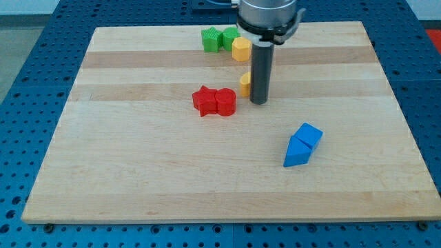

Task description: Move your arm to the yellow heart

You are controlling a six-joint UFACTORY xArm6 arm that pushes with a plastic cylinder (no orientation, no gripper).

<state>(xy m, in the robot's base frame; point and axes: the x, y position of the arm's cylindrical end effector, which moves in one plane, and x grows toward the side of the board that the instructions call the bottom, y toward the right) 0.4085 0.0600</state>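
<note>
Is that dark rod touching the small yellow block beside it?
Seemingly yes: my tip sits against the yellow block's right side, partly hiding it; its shape is unclear.

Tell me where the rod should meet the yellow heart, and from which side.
No grasping here, only contact. The yellow heart is mostly hidden behind the rod, peeking out on its left. My tip already sits at the heart's right edge, so approach that right face, moving toward the view's left.
</note>
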